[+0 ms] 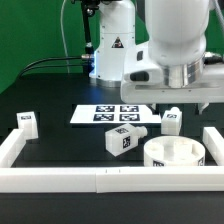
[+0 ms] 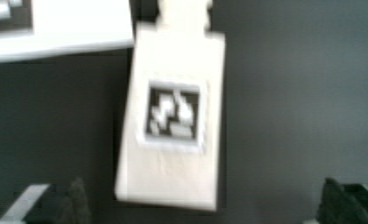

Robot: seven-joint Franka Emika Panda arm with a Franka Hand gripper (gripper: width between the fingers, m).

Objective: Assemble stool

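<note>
The round white rimmed seat (image 1: 176, 153) lies at the front, on the exterior view's right. One white tagged leg (image 1: 172, 121) lies just behind it. A second leg (image 1: 122, 138) lies near the middle and a third (image 1: 26, 122) at the exterior view's left. My gripper (image 1: 188, 98) hovers above the leg behind the seat. In the wrist view a white leg (image 2: 172, 110) with a square tag lies below the gripper (image 2: 202, 206). Its near end reaches down between the dark fingertips (image 2: 56, 203), which stand wide apart and touch nothing. The gripper is open and empty.
The marker board (image 1: 115, 112) lies behind the middle leg; its corner shows in the wrist view (image 2: 39, 40). A long white border rail (image 1: 100, 179) runs along the front and up both sides. My own base (image 1: 112, 45) and cables stand at the back.
</note>
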